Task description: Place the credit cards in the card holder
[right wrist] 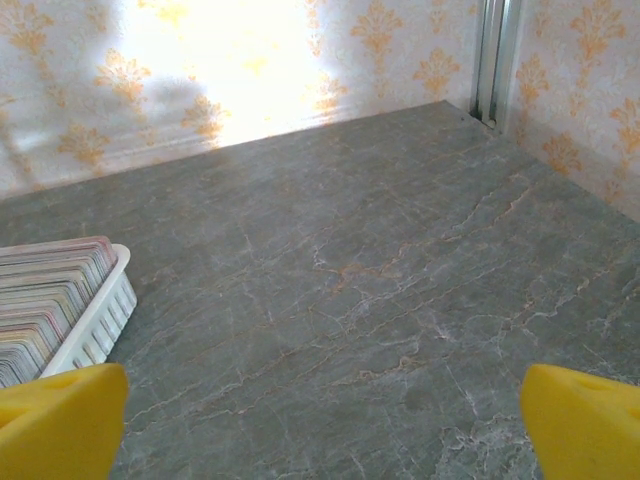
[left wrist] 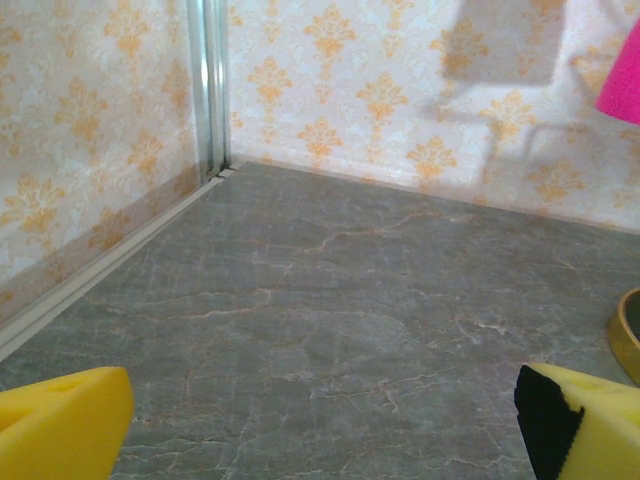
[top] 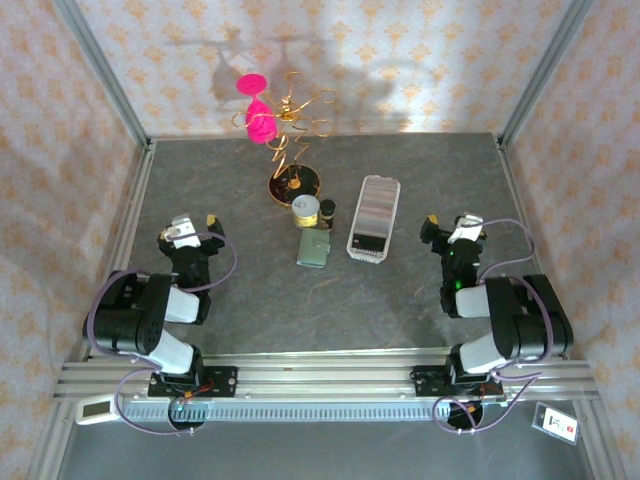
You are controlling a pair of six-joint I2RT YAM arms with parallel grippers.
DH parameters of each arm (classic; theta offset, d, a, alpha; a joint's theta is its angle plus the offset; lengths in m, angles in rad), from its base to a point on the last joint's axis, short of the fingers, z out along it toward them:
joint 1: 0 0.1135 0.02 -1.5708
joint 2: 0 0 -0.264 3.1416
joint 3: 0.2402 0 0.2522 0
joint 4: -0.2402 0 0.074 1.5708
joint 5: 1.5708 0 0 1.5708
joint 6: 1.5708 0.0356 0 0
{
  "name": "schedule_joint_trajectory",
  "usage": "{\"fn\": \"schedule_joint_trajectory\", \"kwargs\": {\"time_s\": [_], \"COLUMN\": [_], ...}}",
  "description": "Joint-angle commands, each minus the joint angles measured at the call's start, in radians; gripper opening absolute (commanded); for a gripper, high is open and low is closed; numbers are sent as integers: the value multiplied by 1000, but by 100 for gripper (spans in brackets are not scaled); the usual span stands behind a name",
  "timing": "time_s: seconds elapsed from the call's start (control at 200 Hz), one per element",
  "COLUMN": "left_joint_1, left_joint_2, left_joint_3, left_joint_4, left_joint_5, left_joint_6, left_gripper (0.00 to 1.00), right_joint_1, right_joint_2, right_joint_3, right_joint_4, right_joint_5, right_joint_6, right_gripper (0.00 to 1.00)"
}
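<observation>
Tightly packed credit cards (top: 375, 208) fill the white tray (right wrist: 100, 318).

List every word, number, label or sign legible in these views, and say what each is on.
No text can be read in any view.
White tag at the frame's near right corner: dark marks and a red spot, too small to read.
White device at the near left corner: display blurred.
Credit cards in the tray: only edges show, no print visible.
</observation>
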Motion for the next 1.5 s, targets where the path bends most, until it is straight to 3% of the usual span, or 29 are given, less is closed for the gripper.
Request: {"fn": "schedule_joint_trajectory", "kwargs": {"time_s": [0.0, 0.06, 0.17, 0.255, 0.34, 0.395, 0.591, 0.681, 0.796, 0.906, 1.026, 1.196, 1.497], "left_joint_1": [-70, -109, -109, -106, -104, -96, -99, -116, -137, -152, -155, -167, -285], "left_joint_2": [-171, -306, -556, -705, -821, -875, -810, -753, -722, -758, -807, -833, -693], "left_joint_3": [3, 20, 71, 63, -9, 0, 158, 216, 257, 214, 146, 101, 145], "left_joint_4": [-96, -231, -555, -735, -725, -846, -1190, -1353, -1534, -1537, -1483, -1427, -1359], "left_joint_5": [-66, -103, -132, -99, -66, -30, 337, 365, 320, 362, 461, 510, 466], "left_joint_6": [77, 43, -310, -457, -569, -671, -712, -740, -756, -728, -719, -745, -776], "left_gripper": [99, 99, 99, 99, 99, 99, 99, 99, 99, 99, 98, 96, 85], "right_joint_1": [8, 7, 4, 4, 1, 1, 44, 146, 333, 528, 671, 737, 769], "right_joint_2": [-170, -258, -387, -439, -452, -455, -455, -454, -416, -340, -194, 33, 278], "right_joint_3": [131, 171, 216, 251, 283, 305, 361, 402, 463, 498, 521, 592, 764], "right_joint_4": [-333, -477, -663, -789, -901, -977, -1097, -1140, -1186, -1191, -1145, -1042, -1062], "right_joint_5": [42, 73, -12, -73, -73, -64, -239, -217, -162, -53, 10, -27, 62], "right_joint_6": [90, 198, 339, 453, 539, 587, 603, 597, 593, 609, 640, 640, 547], "right_gripper": [100, 100, 100, 100, 98, 95, 91, 84, 74, 62, 39, 14, 11]}}
